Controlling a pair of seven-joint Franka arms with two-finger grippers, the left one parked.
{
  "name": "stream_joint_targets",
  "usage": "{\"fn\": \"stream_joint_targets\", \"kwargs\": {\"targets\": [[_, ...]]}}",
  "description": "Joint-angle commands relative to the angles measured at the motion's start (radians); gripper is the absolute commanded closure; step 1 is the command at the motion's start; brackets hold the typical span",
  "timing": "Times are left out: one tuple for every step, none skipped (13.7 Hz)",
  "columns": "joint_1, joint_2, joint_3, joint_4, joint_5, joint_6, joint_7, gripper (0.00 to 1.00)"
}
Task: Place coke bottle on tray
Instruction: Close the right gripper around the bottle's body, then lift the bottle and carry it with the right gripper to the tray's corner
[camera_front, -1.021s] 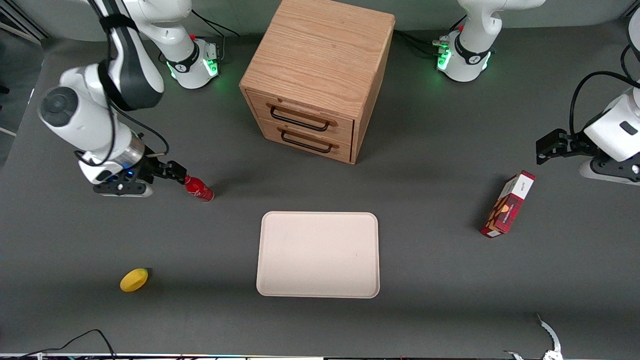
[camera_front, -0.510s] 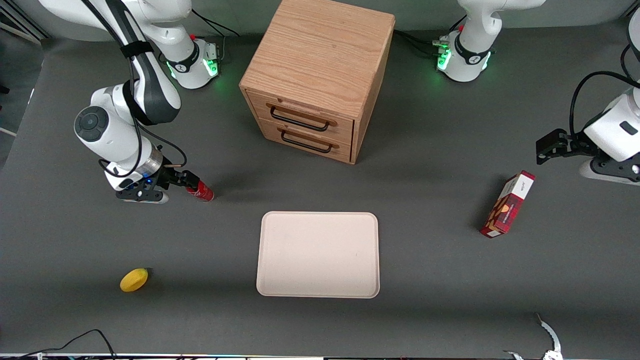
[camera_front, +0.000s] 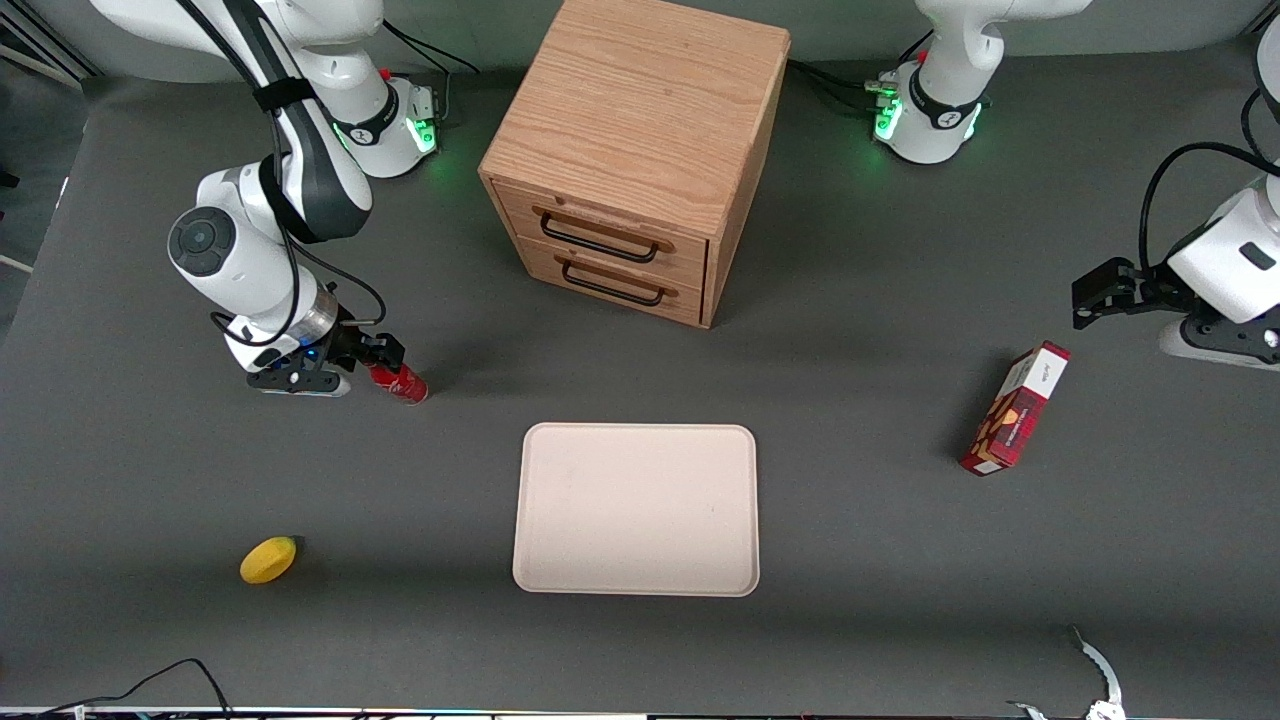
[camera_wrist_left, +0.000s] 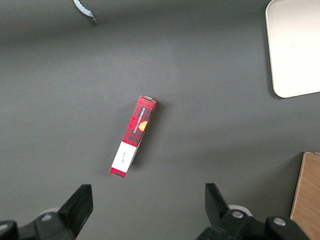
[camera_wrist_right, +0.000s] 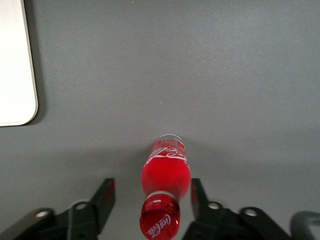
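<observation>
The tool (camera_front: 385, 358) hides the coke bottle's (camera_front: 405, 383) cap in the front view.

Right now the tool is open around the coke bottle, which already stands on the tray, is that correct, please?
Not quite. The tool is open with a finger on each side of the coke bottle, but the bottle stands on the bare table, not on the tray. The front view shows the bottle apart from the tray, toward the working arm's end of the table.
</observation>
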Motion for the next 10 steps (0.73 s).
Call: {"fn": "stream_joint_targets", "kwargs": {"targets": [[0.004,-0.033,0.002,-0.028,0.003,0.015,0.024,0.81],[0.004,-0.031,0.002,-0.028,0.003,0.015,0.024,0.95],[0.004,-0.033,0.002,-0.026,0.003,0.013,0.022,1.00],[0.004,-0.033,0.002,-0.026,0.003,0.012,0.024,1.00],[0.004,-0.034,0.004,-0.020,0.002,0.006,0.018,1.00],[0.004,-0.039,0.007,-0.009,0.002,0.000,0.015,1.00],[0.004,-0.045,0.011,0.020,0.002,-0.032,0.013,1.00],[0.004,-0.047,0.011,0.070,0.002,-0.090,0.013,1.00],[0.004,-0.048,0.013,0.133,0.000,-0.164,0.010,1.00],[0.002,-0.047,0.013,0.205,-0.009,-0.250,0.007,1.00]]}}
